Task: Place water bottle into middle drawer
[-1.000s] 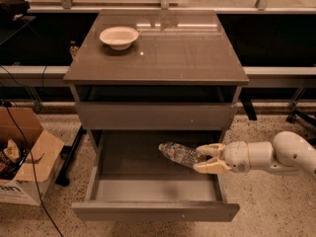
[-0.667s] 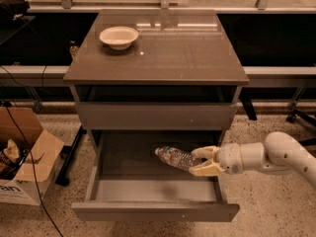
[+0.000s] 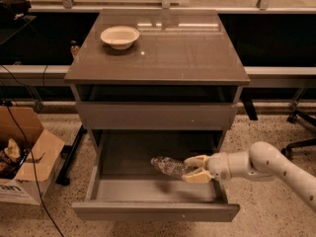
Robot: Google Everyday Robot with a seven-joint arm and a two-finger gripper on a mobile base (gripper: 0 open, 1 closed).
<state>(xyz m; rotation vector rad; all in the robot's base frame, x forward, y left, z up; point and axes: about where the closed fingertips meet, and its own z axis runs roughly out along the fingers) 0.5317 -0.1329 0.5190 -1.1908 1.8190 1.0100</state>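
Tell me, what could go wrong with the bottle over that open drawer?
1. The gripper holds the bottle by one end only, lying sideways, so it might slip or tilt out early.
2. The bottle is round, so once let go it may roll around inside the drawer.
3. The arm reaches in over the drawer's right wall and could bump it when pulling back.

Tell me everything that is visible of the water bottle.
The water bottle is small, of clear crinkled plastic. It lies nearly horizontal, its free end pointing left, over the inside of the open drawer, right of centre. The gripper is shut on its right end, reaching in from the right. It seems lifted off the drawer floor; nothing else touches it.
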